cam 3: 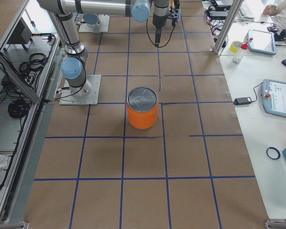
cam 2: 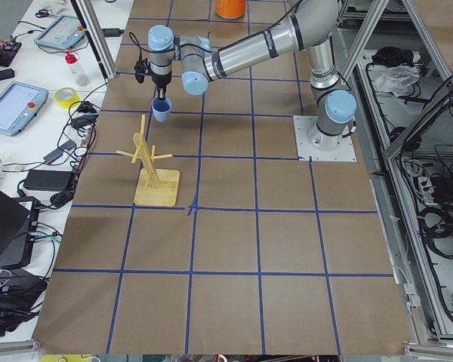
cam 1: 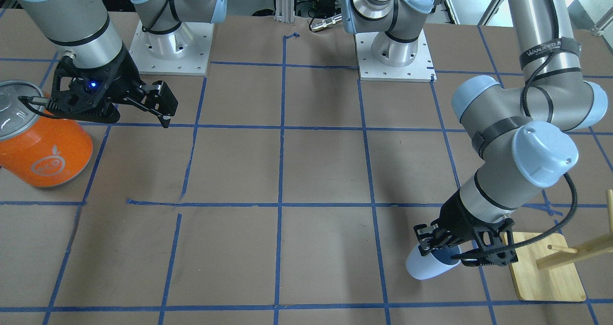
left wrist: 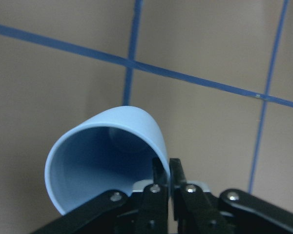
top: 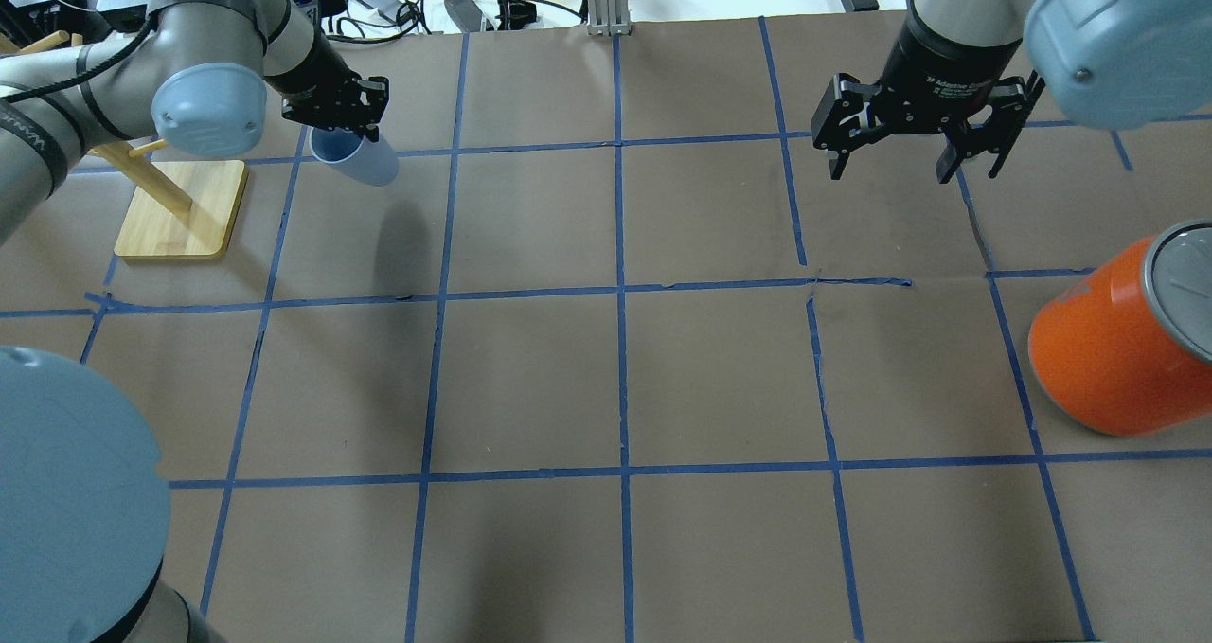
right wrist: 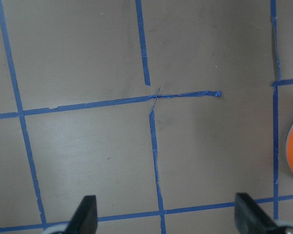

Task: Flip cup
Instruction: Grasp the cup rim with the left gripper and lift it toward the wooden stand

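Note:
The pale blue cup (top: 358,158) hangs tilted above the table at the far left, next to the wooden rack. My left gripper (top: 333,130) is shut on the cup's rim. In the left wrist view the cup (left wrist: 107,156) shows its open mouth toward the camera, with the fingers (left wrist: 161,183) pinching the rim wall. The cup also shows in the front view (cam 1: 431,265) and in the exterior left view (cam 2: 161,113). My right gripper (top: 890,160) is open and empty above the table's far right part. Its fingertips (right wrist: 88,214) stand wide apart in the right wrist view.
A big orange can (top: 1117,340) with a silver top stands at the right edge. A wooden peg rack on a bamboo base (top: 180,212) stands just left of the cup. Blue tape lines grid the brown table (top: 615,378).

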### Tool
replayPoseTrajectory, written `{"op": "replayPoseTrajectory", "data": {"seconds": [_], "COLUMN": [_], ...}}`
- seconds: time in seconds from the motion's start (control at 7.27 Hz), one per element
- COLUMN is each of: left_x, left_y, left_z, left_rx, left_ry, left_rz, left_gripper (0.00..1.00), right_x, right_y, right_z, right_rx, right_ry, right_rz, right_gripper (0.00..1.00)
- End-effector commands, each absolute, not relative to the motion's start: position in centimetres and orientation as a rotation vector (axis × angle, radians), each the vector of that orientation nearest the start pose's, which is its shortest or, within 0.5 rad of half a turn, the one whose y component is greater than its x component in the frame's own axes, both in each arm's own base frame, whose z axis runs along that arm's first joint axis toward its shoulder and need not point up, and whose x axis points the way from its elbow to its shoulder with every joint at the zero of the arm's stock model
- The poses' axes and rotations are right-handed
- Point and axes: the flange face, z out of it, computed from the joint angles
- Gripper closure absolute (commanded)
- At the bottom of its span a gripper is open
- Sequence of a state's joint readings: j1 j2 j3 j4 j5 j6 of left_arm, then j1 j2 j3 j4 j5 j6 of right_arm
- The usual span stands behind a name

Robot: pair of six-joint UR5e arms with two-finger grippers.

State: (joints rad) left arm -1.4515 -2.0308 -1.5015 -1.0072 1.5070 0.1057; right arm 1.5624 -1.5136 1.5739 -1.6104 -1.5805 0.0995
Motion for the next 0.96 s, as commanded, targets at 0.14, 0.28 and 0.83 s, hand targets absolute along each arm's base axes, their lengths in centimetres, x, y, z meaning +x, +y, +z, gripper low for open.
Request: {"op": "replayPoseTrajectory", "data": {"seconds": [0.14,0.28,0.83], "left_x": [-7.8,-7.5,-7.5], "left_y": [-67.1,-66.9,-66.7], "left_z": [28.6,28.4,27.6], "left_rx": [0.138,0.162,0.198], "left_ry": [3.098,3.067,3.063], "left_rz": [-0.198,-0.179,-0.159], "left_gripper": [1.00,1.00,0.01], "right_x": [12.8,12.8,12.7], "right_y": [-51.4,-51.5,-51.5], "right_z": [46.0,46.0,46.0], "right_rx": [0.171,0.174,0.174], "right_ry": [3.150,3.148,3.151], "right_rz": [0.038,0.038,0.038], "right_gripper": [0.00,0.00,0.00]}}
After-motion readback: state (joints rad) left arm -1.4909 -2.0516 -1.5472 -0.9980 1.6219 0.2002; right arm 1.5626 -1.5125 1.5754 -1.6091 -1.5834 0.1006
